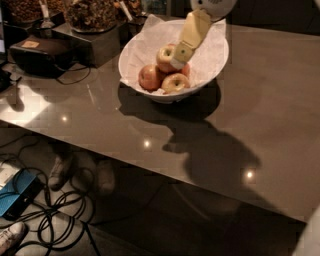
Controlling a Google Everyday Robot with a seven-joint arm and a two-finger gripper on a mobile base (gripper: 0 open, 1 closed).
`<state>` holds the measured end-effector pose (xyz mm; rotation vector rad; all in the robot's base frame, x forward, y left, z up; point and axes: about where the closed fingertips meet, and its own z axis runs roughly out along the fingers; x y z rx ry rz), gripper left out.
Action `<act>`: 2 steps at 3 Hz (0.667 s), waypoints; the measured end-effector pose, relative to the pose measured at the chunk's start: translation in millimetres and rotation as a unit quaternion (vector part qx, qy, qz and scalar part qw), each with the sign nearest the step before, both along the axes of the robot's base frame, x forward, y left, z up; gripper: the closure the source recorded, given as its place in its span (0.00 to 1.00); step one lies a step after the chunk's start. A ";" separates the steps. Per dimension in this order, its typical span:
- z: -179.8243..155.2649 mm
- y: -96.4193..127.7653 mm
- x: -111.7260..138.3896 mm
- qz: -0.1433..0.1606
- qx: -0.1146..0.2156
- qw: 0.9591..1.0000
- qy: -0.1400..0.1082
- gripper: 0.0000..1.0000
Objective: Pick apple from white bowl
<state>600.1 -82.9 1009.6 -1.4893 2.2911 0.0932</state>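
The white bowl (210, 60), lined with crumpled white paper, stands on the dark table at the upper middle. Four apples lie in it. The apple (163, 56), orange-red with a pale yellow patch, lies at the back. A deep red apple (149, 77) lies front left and a mostly yellow apple (175, 83) front right. My gripper (178, 61), pale yellow, reaches down from the top over the bowl, and its tip is above the apples.
Dark containers of nuts (90, 15) with scoops stand at the back left on a dark box. A black device (40, 52) with a cable lies at the left. Cables and a blue box (17, 192) lie on the floor below the table's front edge.
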 end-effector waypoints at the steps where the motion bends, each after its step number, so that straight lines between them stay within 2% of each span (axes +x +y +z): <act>1: -9.3 7.3 18.7 -0.013 0.000 1.000 0.012 0.06; 2: -17.6 11.9 36.0 -0.030 -0.004 0.999 0.021 0.02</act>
